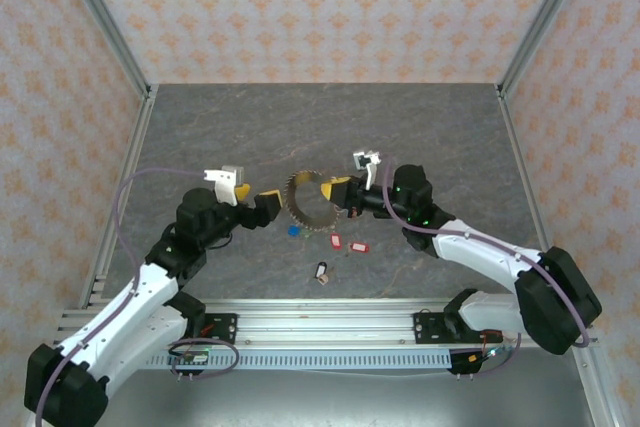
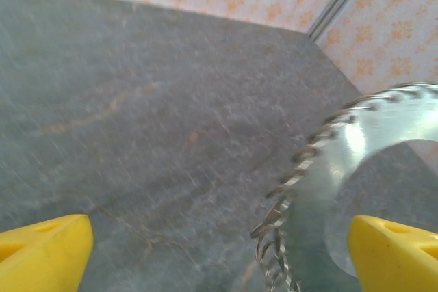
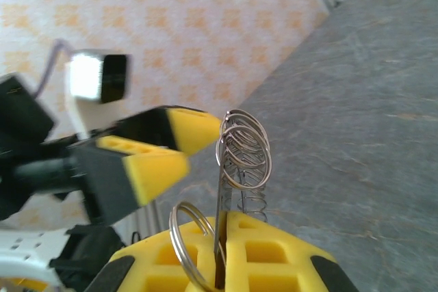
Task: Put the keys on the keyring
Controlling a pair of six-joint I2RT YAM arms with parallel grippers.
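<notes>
- The right hand (image 1: pixel 338 190) is clamped on the ring (image 1: pixel 307 203), holding it upright above the middle of the table (image 1: pixel 200 137).
- The left hand (image 1: pixel 258 200) is wide and empty, just left of the ring, with the toothed rim near its right finger.
- The keys (image 1: pixel 336 242) lie loose on the table, nearer than the ring; none looks threaded.
- Risk: the left hand could bump the rim and twist the ring out of the narrow grip.
- Risk: the tiny keys may skid on the table when grabbed.
</notes>
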